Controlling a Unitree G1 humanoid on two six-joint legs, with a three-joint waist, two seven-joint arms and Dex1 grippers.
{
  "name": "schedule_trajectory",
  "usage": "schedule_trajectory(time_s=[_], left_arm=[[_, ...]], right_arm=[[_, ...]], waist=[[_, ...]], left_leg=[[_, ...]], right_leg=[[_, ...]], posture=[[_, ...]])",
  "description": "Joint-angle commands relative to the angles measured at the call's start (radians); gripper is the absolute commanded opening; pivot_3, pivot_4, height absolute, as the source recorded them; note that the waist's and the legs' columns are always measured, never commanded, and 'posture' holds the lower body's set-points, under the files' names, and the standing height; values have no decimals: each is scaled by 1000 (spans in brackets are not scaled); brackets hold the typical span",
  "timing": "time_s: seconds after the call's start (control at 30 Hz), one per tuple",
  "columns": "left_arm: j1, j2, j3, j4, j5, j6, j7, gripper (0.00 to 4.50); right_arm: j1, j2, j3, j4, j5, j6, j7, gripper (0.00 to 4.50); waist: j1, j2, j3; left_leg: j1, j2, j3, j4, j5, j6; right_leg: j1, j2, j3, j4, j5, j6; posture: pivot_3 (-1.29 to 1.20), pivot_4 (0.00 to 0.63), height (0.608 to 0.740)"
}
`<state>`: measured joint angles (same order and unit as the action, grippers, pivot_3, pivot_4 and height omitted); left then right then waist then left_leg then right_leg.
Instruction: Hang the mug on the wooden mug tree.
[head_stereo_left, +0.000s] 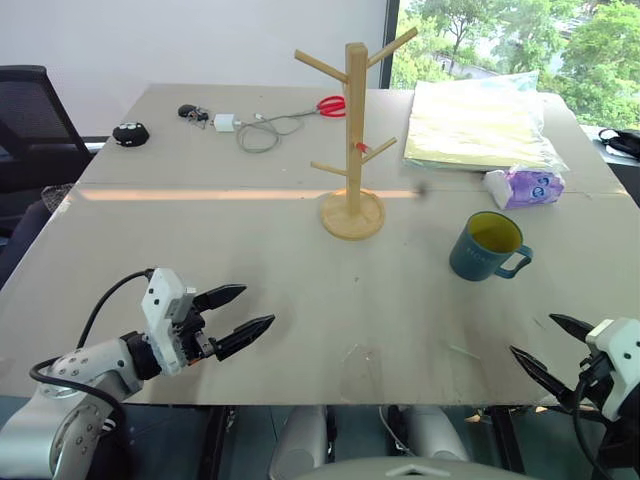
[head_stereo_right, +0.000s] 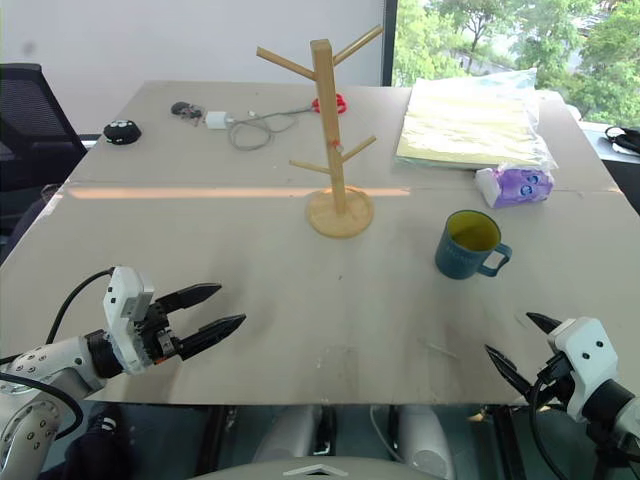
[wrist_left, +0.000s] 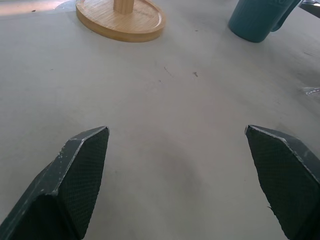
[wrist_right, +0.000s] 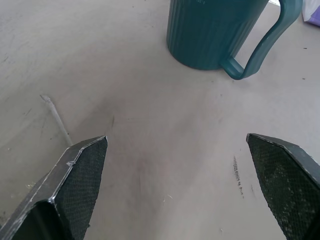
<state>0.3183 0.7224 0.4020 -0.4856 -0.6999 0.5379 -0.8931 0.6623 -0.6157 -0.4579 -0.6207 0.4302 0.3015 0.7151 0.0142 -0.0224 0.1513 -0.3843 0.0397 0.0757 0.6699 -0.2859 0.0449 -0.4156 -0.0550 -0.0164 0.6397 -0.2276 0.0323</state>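
Left hand (head_stereo_left: 240, 312) and right hand (head_stereo_left: 545, 344) low, fingers spread, empty.

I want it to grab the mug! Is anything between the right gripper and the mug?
No, just bare table lies between the right gripper and mug, in its wrist view.

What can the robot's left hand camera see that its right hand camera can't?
The left wrist view has the round base of the wooden mug tree and the left gripper, fingers wide apart over the table.

The right wrist view has the mug's loop handle, close up but cut off at the top, a pale scratch on the table, and the right gripper, open too.

Both views have the blue mug standing on the bare table; in the left wrist view it sits farther off, beside the tree's base.
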Motion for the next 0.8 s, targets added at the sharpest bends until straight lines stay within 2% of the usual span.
schedule_trajectory(time_s=[0.03, 0.13, 0.23, 0.33, 0.43, 0.53, 0.8], left_arm=[[-29, 18, 6, -52, -35, -5, -21, 4500], [-95, 9, -20, -96, -56, -50, -44, 4500], [-138, -7, -38, -109, -79, -86, -80, 4500], [-151, 38, -56, -127, -105, -82, -163, 4500], [-170, 88, -52, -150, -206, -18, -216, 4500], [-185, 122, -60, -172, -233, -1, -230, 4500], [-216, 132, -63, -194, -259, 29, -189, 4500]], right_arm=[[-47, 36, -15, -46, 1, 36, -86, 4490], [-124, 97, 32, -138, -76, 180, -295, 4490], [-222, 157, 57, -192, -36, 329, -411, 4490], [-306, 204, 82, -212, -46, 434, -508, 4490], [-390, 244, 115, -195, -76, 497, -589, 4490], [-447, 279, 146, -148, -101, 512, -631, 4490], [-484, 321, 176, -42, -155, 443, -646, 4490]], waist=[[0, 0, 0], [0, 0, 0], [0, 0, 0], [-2, 0, 0], [-3, 2, 0], [-2, 2, 0], [-3, 2, 0]], left_leg=[[0, 0, 0, 0, 0, 0], [0, 0, -1, 1, 0, 0], [1, 0, 0, 1, 0, -1], [0, 0, 0, 1, 0, 0], [-1, 0, 0, 0, 0, -1], [-2, -1, 0, 0, 0, 0], [-2, -2, 2, 0, 0, 0]], right_leg=[[0, 0, 0, 0, 0, 0], [0, 0, -1, 0, 0, 1], [0, -2, 0, 0, 0, 0], [0, -1, 0, 1, 2, -3], [-2, 2, 0, 1, 2, -4], [-3, 4, 0, 1, 2, -4], [-3, 5, 0, 1, 0, 0]], posture=[[0, 150, 740], [0, 150, 740], [0, 150, 740], [0, 150, 740], [0, 150, 740], [0, 150, 740], [0, 150, 740]])
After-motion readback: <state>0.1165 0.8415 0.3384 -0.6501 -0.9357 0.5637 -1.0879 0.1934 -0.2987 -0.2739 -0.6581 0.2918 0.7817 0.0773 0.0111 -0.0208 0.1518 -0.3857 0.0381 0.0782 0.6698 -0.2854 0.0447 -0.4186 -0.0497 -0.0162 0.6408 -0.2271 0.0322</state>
